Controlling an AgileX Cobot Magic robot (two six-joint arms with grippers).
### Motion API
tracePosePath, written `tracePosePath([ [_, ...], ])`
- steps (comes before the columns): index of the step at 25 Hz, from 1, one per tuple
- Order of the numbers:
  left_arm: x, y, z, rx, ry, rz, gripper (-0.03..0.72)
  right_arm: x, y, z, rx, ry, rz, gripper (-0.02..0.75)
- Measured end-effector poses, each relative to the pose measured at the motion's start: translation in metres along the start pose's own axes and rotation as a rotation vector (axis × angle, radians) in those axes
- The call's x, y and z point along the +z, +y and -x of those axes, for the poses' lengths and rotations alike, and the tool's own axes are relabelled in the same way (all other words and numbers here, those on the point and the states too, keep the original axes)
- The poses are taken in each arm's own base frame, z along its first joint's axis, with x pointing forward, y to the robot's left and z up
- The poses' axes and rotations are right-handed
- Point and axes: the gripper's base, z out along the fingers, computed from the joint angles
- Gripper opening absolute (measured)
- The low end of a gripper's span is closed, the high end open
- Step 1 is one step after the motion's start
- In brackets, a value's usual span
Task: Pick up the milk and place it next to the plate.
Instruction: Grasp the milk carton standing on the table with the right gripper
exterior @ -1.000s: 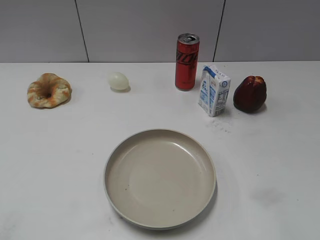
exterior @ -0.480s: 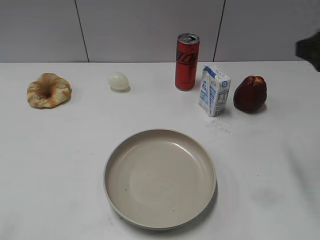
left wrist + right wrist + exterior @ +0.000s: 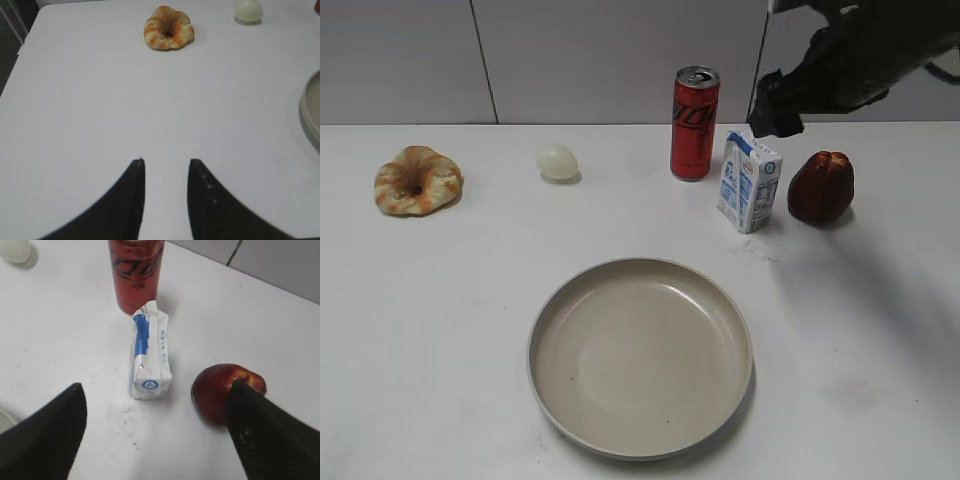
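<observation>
Currently my right gripper (image 3: 155, 432) hangs above the milk (image 3: 748, 182), jaws spread wide and holding nothing; in the right wrist view the carton (image 3: 149, 358) sits between the two fingers, so I'm lined up to drop over it. Milk stands upright at right of centre in the exterior view, just beside the red can (image 3: 694, 123) on its left and the dark red fruit (image 3: 820, 187) on its right, so it's a tight slot and the wide opening risks clipping the fruit. Plate (image 3: 640, 357) is lower centre, well apart, with bare table on its right for the drop. Left gripper (image 3: 166, 165) is parked over bare table, fingers slightly apart, empty; pastry (image 3: 168, 27) and egg (image 3: 249, 10) sit far ahead. Versus 0.5 s ago: my right arm was only a dark sliver at the right edge, now it's over the milk. Objects unmoved.
</observation>
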Motion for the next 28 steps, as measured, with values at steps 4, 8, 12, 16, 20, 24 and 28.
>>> tracePosePath([
  [4, 0.0, 0.0, 0.0, 0.0, 0.0, 0.0, 0.229, 0.037, 0.0, 0.005, 0.007, 0.072, 0.016, 0.661],
  [8, 0.0, 0.0, 0.0, 0.0, 0.0, 0.0, 0.228, 0.067, -0.001, 0.003, 0.009, 0.114, 0.02, 0.66],
  [12, 0.0, 0.0, 0.0, 0.0, 0.0, 0.0, 0.228, 0.091, -0.001, -0.002, 0.007, 0.151, 0.023, 0.655],
  [16, 0.0, 0.0, 0.0, 0.0, 0.0, 0.0, 0.228, 0.112, -0.001, -0.009, 0.006, 0.183, 0.024, 0.627],
  [20, 0.0, 0.0, 0.0, 0.0, 0.0, 0.0, 0.228, 0.122, -0.001, -0.015, 0.005, 0.206, 0.025, 0.528],
  [24, 0.0, 0.0, 0.0, 0.0, 0.0, 0.0, 0.228, 0.125, -0.001, -0.017, 0.002, 0.214, 0.024, 0.344],
  [28, 0.0, 0.0, 0.0, 0.0, 0.0, 0.0, 0.228, 0.124, -0.001, -0.015, 0.001, 0.22, 0.026, 0.3],
])
